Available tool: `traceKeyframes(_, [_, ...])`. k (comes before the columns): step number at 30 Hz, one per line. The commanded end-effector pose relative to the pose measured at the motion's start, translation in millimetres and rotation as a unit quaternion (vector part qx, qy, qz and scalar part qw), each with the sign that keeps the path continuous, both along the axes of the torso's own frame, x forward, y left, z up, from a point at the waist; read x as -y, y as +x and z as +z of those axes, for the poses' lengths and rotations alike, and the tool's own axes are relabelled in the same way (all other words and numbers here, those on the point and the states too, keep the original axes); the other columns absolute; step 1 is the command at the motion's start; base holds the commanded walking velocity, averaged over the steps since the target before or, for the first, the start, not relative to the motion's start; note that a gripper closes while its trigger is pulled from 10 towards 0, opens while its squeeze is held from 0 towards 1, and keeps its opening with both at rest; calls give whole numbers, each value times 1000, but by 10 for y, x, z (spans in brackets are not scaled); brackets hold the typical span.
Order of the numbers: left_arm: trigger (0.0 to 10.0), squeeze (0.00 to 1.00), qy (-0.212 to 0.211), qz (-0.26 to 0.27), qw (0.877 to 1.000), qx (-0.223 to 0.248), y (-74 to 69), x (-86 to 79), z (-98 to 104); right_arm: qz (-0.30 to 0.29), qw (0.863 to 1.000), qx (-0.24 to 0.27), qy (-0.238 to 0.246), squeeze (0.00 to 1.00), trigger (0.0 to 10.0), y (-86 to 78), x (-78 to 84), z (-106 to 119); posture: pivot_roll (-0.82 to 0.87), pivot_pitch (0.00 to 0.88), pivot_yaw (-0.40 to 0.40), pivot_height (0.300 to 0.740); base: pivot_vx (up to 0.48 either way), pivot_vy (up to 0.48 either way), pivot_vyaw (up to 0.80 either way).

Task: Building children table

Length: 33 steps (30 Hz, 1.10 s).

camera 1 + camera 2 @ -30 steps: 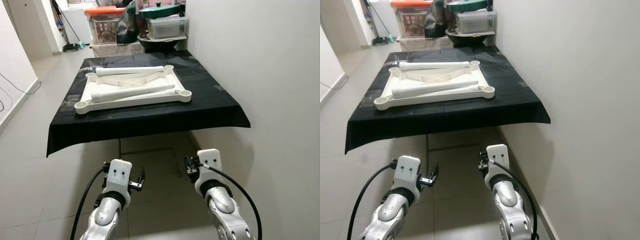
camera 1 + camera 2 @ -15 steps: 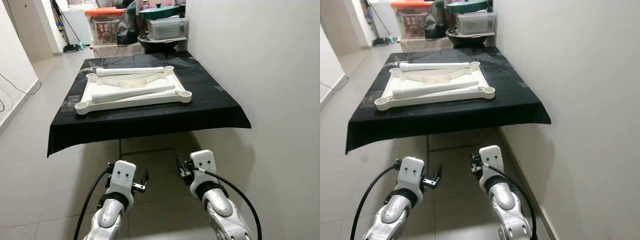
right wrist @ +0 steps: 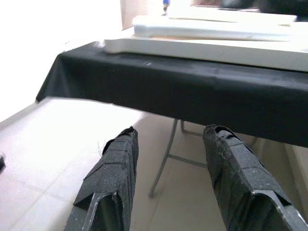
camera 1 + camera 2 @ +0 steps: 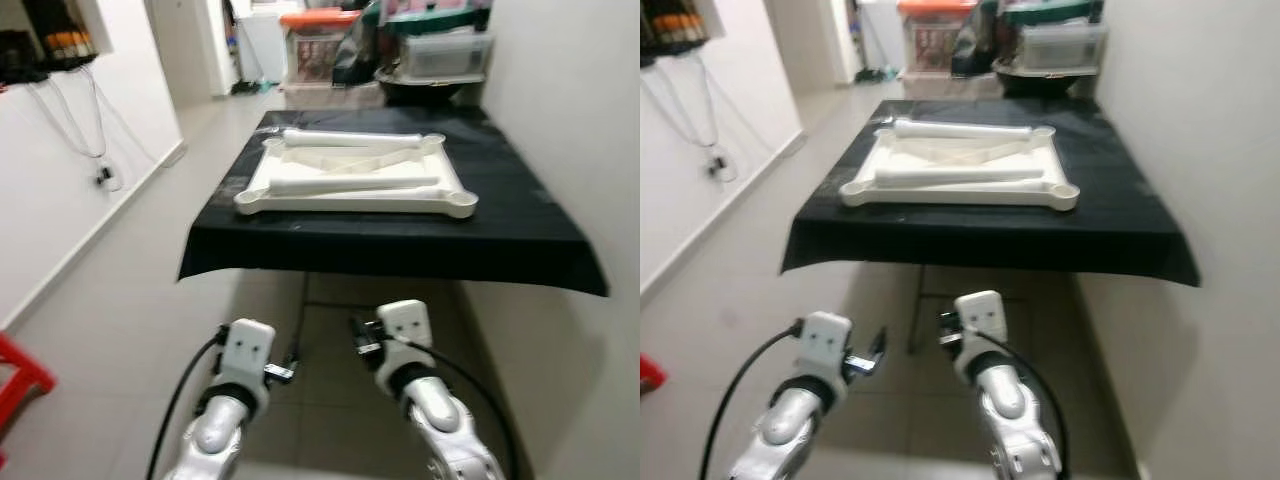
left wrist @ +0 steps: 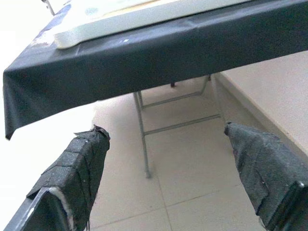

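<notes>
No text, label, brand or number can be read on anything here.

1. A worktop [image 4: 520, 245] under a black cloth stands against a plain pale wall [image 4: 590, 120].
2. Pale floor tiles [image 4: 110, 330] run beside it.
3. Storage boxes [image 4: 320, 45] are stacked beyond its far edge.
4. Cables [image 4: 75, 120] hang on the opposite white wall.

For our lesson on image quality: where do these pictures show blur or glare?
Left and right eye views: slightly soft, as the white tabletop edges show. Left wrist view: washed-out glare beside the black cloth. Right wrist view: overexposed floor, blown-out upper corner.
</notes>
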State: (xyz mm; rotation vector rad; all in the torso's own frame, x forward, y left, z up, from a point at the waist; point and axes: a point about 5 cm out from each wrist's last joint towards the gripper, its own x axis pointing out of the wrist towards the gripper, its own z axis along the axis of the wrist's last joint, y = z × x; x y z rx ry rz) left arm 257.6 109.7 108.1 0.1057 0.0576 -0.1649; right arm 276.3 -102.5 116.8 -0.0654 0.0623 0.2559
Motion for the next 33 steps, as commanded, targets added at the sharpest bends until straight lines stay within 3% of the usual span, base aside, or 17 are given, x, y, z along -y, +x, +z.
traceKeyframes(1, [10000, 0, -3, -2, 1000, -13, -9, 3, -46, -3, 1000, -8, 5, 0, 10000, 2, 22, -41, 53, 0, 14, 740, 0, 458, 0])
traceKeyframes(14, [10000, 0, -5, -7, 1000, -14, 4, -7, -52, -4, 1000, -12, 1, 0, 10000, 16, 5, -57, 59, 0, 11, 740, 0, 478, 0])
traceKeyframes(28, [10000, 0, -4, 6, 1000, 8, 29, -17, 38, -14, 1000, 3, -2, 0, 10000, 18, 44, -21, 64, 0, 8, 740, 0, 0, 0])
traceKeyframes(33, [10000, 0, -8, 11, 1000, 13, 39, -37, 75, -50, 998, 31, -2, 0, 10000, 20, 117, 49, 66, 0, 5, 740, 201, 0, 0])
